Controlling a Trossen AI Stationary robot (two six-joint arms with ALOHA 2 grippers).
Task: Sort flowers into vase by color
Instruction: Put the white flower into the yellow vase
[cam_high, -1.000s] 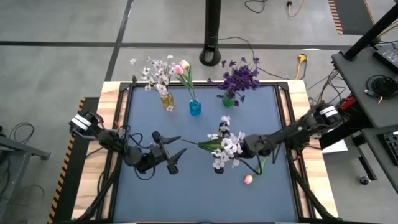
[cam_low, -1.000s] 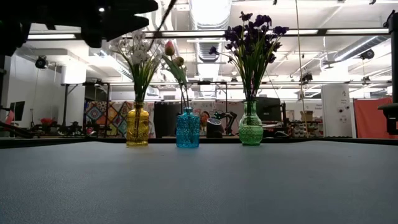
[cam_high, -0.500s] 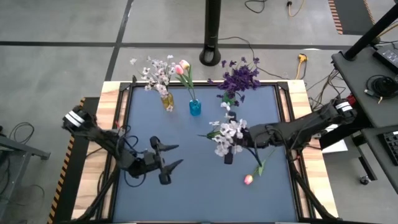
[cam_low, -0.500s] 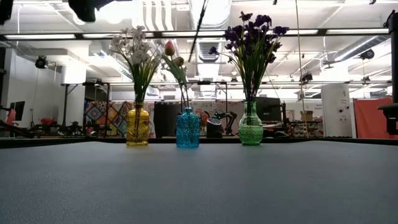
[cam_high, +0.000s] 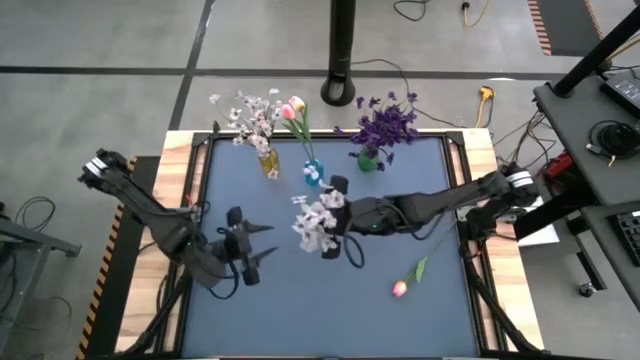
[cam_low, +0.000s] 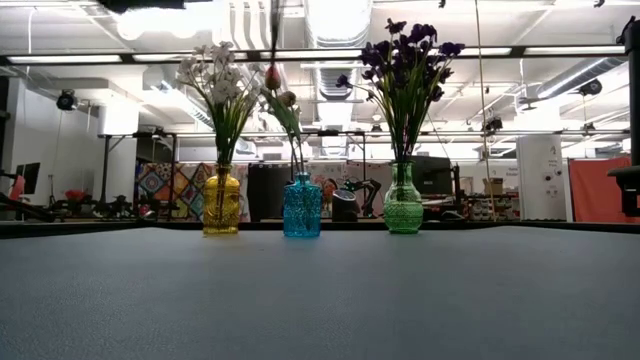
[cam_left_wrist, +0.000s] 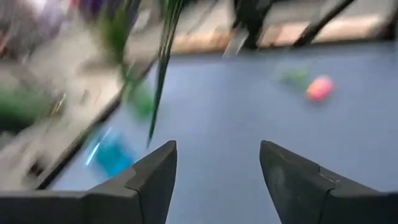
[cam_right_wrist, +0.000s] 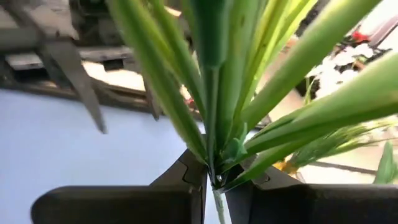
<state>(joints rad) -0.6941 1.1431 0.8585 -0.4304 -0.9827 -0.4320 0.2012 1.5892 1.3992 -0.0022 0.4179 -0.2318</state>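
White-lavender sprig (cam_high: 318, 222) clamped at the stem in right gripper (cam_right_wrist: 213, 180), held above mid-worktop (cam_high: 300, 310) just in front of blue vase (cam_high: 314, 173). Pink tulip (cam_high: 400, 288) lying loose on the worktop, front right. At the back – yellow vase (cam_low: 221, 203) with white sprigs, blue vase with pink buds, green vase (cam_low: 403, 201) with dark purple blooms (cam_low: 408, 50). Left gripper (cam_left_wrist: 217, 168) over front-left worktop, fingers apart, nothing between them – well clear of the sprig.
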